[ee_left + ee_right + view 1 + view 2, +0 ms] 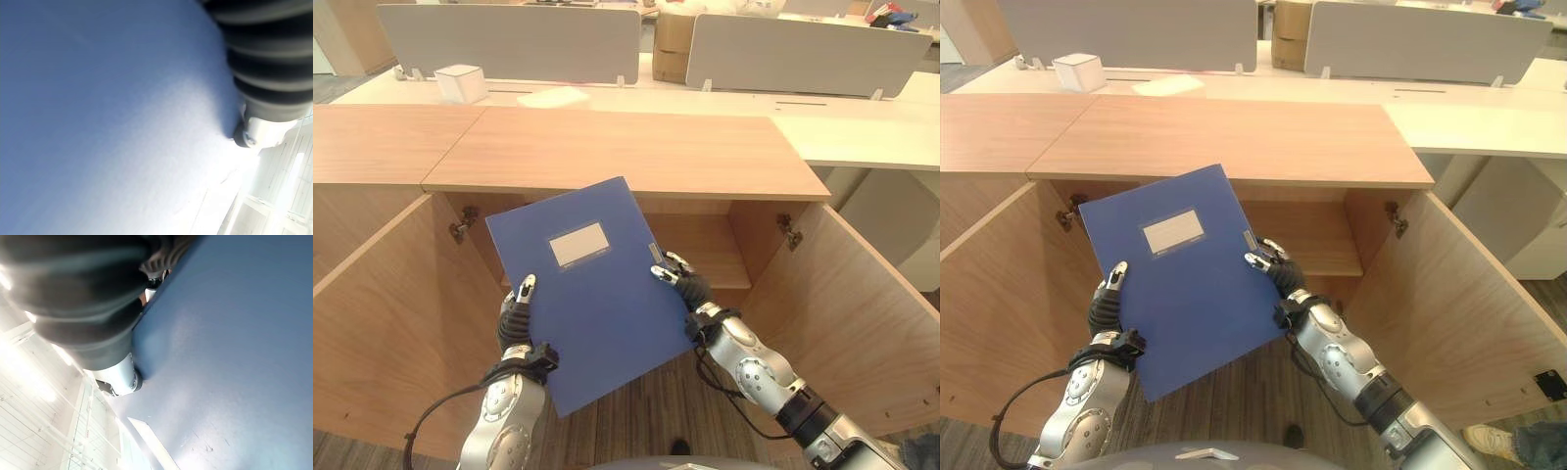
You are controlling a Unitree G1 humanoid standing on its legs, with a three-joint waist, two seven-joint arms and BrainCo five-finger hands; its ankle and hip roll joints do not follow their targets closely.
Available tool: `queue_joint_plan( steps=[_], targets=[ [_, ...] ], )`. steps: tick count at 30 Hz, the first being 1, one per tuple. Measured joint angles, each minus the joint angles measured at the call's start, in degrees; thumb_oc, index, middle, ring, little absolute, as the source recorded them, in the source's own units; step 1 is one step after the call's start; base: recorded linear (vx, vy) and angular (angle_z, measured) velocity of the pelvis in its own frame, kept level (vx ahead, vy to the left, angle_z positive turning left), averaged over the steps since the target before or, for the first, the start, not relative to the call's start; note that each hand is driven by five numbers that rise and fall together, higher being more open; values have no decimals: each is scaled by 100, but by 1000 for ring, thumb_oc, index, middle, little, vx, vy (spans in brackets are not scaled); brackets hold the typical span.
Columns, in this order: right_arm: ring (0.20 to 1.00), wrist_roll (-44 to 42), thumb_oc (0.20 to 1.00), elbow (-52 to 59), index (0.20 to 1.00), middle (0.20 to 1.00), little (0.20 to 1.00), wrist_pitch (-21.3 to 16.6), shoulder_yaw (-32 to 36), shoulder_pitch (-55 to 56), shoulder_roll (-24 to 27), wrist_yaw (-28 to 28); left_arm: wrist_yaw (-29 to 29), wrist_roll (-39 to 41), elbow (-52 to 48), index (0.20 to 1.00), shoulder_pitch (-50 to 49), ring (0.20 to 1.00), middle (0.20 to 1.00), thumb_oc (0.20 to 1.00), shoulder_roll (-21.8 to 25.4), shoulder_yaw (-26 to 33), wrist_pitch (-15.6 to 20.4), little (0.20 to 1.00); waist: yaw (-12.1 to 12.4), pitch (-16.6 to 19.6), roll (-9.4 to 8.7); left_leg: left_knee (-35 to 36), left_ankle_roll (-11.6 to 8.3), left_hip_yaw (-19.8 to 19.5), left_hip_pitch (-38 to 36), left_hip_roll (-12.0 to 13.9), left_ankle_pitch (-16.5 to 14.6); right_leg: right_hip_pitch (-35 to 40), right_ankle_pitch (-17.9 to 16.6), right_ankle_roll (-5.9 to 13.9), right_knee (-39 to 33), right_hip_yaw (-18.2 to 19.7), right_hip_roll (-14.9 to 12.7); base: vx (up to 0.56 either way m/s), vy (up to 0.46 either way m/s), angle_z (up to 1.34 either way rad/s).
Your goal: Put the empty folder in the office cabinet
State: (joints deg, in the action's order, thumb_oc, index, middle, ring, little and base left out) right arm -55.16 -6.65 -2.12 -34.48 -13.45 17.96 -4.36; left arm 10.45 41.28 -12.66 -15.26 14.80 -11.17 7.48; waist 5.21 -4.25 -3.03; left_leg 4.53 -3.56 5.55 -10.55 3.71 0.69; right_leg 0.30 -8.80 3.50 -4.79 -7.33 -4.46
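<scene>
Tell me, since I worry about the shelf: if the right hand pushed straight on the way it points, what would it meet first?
Probably the open cabinet's inner shelf: the right hand, holding the blue folder, points up and into the opening. Depth is unclear.

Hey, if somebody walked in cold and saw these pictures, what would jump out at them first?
A big blue folder held up, tilted, mid-scene, pinched at its side edges by the left hand and right hand. Right behind it stands a wooden cabinet with both doors swung wide open. Farther back on the pale desk sits a small white box.
</scene>
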Motion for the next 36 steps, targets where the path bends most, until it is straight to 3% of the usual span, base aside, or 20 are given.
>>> queue_joint_plan(
  steps=[10, 15, 22, 32, 36],
  targets=[
    [200, -1, 200, 2, 200, 200, 200, 53, 240, 638, 52, -105, -147, 101, 215, 1000, -73, 1000, 1000, 1000, -28, 58, -39, 1000, 4, 23, -1, 2, -1, -4, 16, 2, -1, 13, 6, -4, -2, -2, 1, 0, 0, 0],
    [200, 256, 200, -95, 200, 200, 200, 542, 319, 1577, 270, -260, -250, 19, 345, 1000, -288, 1000, 1000, 1000, -119, 432, -55, 1000, -11, 16, -6, 18, 2, -19, 40, 1, -5, 9, 10, -6, -15, -27, -7, 0, 0, 0],
    [200, 825, 200, -674, 200, 200, 200, 969, 517, 1980, 463, -405, -341, -168, 381, 1000, -527, 1000, 1000, 1000, -148, 711, -71, 1000, -5, -55, -111, 53, -1, -90, 127, 1, -18, -34, 13, -8, -32, -104, -29, -15, -15, 5],
    [200, 1144, 200, -731, 200, 200, 200, 1004, 575, 1850, 506, -636, -488, -366, 389, 1000, -521, 1000, 1000, 1000, -139, 687, -94, 1000, 49, -231, -203, 40, -5, -129, 226, 7, 15, -117, 24, -27, -33, -131, -28, -5, -9, 2],
    [200, 1147, 200, -980, 200, 200, 200, 1002, 593, 1666, 474, -618, -431, -625, 1286, 1000, -452, 1000, 1000, 1000, -154, 691, -101, 1000, 51, -308, -147, 6, 10, -134, 295, 7, 46, -180, 7, -1, -32, -140, -27, 0, 0, 0]
  ],
)
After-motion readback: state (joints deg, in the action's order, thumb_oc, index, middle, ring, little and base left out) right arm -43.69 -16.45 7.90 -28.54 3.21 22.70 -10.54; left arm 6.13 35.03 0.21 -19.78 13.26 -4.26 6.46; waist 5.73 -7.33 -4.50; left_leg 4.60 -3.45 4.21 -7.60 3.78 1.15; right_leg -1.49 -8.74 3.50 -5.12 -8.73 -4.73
